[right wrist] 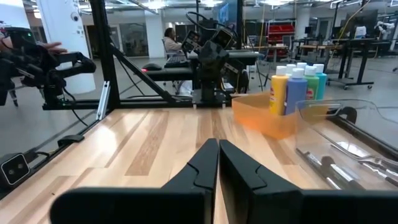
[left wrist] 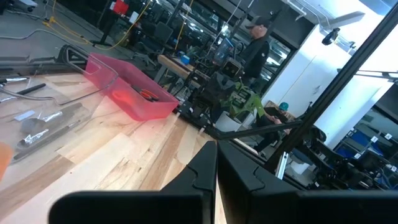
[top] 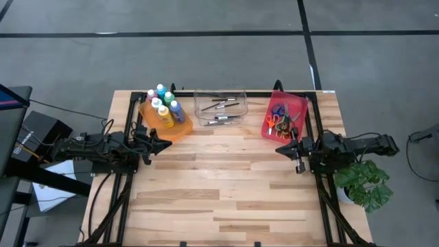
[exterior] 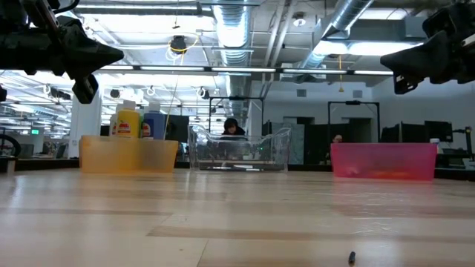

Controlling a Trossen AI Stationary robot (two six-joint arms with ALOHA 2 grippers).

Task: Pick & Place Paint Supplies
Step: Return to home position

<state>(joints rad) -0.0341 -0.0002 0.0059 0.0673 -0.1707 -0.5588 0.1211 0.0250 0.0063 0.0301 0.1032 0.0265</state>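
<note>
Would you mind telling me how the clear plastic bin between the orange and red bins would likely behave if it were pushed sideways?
The clear plastic bin looks thin-walled and holds a few thin dark paintbrushes, so it is probably light and would slide easily on the smooth wooden table. Its low, wide shape makes tipping unlikely.

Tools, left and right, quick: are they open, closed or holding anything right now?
Left tool: closed, empty, above the wooden table, left side.
Right tool: closed, empty, above its right side.
</note>
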